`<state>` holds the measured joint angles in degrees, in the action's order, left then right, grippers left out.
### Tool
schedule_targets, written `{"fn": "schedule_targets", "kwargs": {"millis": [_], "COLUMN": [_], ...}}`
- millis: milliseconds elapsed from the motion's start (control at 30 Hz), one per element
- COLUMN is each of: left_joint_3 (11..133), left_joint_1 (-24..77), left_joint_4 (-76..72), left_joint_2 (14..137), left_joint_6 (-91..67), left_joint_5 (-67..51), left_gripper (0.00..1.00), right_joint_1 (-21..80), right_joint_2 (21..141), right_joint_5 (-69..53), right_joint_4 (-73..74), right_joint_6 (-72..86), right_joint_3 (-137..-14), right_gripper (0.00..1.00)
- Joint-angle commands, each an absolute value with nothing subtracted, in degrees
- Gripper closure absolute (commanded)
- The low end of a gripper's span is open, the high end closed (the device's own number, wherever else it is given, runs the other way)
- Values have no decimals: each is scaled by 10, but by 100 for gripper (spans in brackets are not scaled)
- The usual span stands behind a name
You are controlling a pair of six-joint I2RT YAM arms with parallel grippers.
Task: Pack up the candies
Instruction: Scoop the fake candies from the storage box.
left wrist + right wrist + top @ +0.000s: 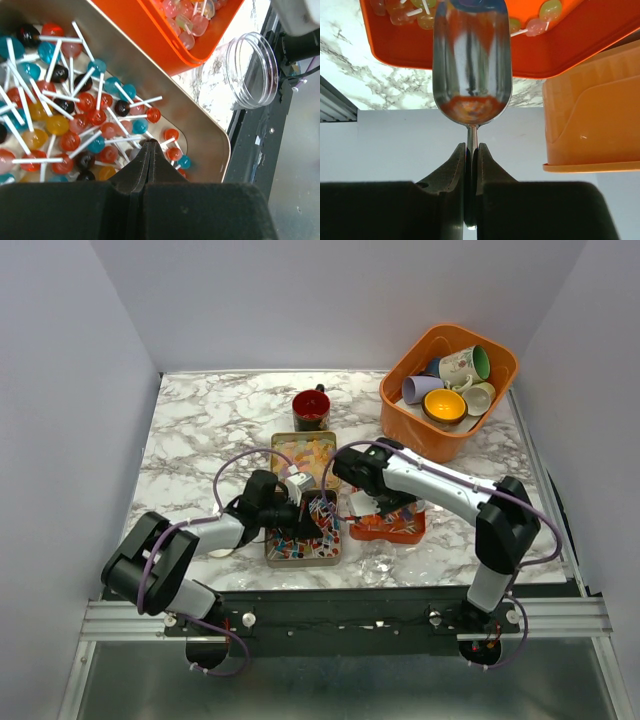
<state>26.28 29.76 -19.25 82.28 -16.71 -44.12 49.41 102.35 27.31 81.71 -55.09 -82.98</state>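
The candies are lollipops (85, 102) with white sticks, red, blue, yellow and dark, piled in a metal tin (200, 135) (300, 540). Paler lollipops (187, 22) lie in an orange tray (390, 528). A second tin holds pastel squares (305, 452). My left gripper (148, 145) (305, 512) is shut just above the lollipops at the tin's corner, with nothing visibly between its jaws. My right gripper (471, 146) (375, 500) is shut on the handle of a metal scoop (472, 60), whose bowl hangs at the orange tray's (470, 55) edge.
A clear open jar (250, 70) stands on the marble beside the tin and tray, near the table's front edge. An orange basket (410, 425) of mugs sits at the back right. A red mug (311, 408) stands behind the tins.
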Motion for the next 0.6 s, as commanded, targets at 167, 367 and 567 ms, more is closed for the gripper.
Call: {"fn": "schedule_targets", "kwargs": {"millis": [167,367,567], "left_joint_3": [255,257,271], "left_joint_1": [301,302,302], "left_joint_4": [-219,-210,-203], "left_joint_2": [808,807,821], "left_joint_6": [-182,-178,-171], "left_joint_5": [-430,-434,-434], "left_gripper": [100,100,100], "right_joint_1": [497,493,470], "right_joint_2": [988,942,961], "right_joint_5": [111,138,120], "right_joint_4": [729,750,772], "right_joint_6": [-517,-533,-557], "right_joint_3": [-736,-696,-723], "right_gripper": [99,99,99]}}
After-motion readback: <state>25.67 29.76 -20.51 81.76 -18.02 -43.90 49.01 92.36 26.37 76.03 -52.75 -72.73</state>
